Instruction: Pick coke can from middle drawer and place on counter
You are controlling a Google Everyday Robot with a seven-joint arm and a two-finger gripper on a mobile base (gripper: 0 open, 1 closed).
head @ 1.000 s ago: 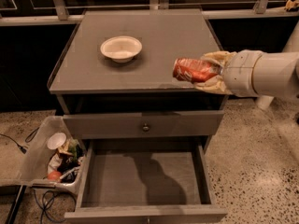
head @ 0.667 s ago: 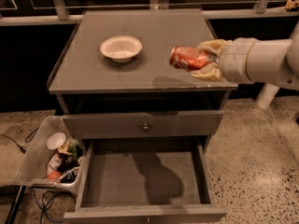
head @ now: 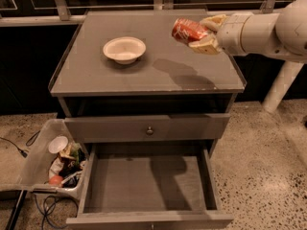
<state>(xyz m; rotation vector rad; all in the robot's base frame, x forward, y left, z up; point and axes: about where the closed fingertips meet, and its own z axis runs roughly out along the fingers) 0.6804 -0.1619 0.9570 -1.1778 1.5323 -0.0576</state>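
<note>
Placing step, I'd say: the pale gripper, clamped on the small red coke can, hovers over the flat grey counter — lower, then release.

The lone camera looks down from in front, fairly near, on the flat grey counter, which lies below-left of the pale gripper clasping a small red coke can.

Soft light fell from above onto the counter, and the space behind the counter lay dark. The gripper, closed around the can above the counter's right rear part, was brightly lit and threw a dark shadow on the counter beneath it. Another shadow lay in the drawer below the counter. The bowl on the counter glared pale.
</note>
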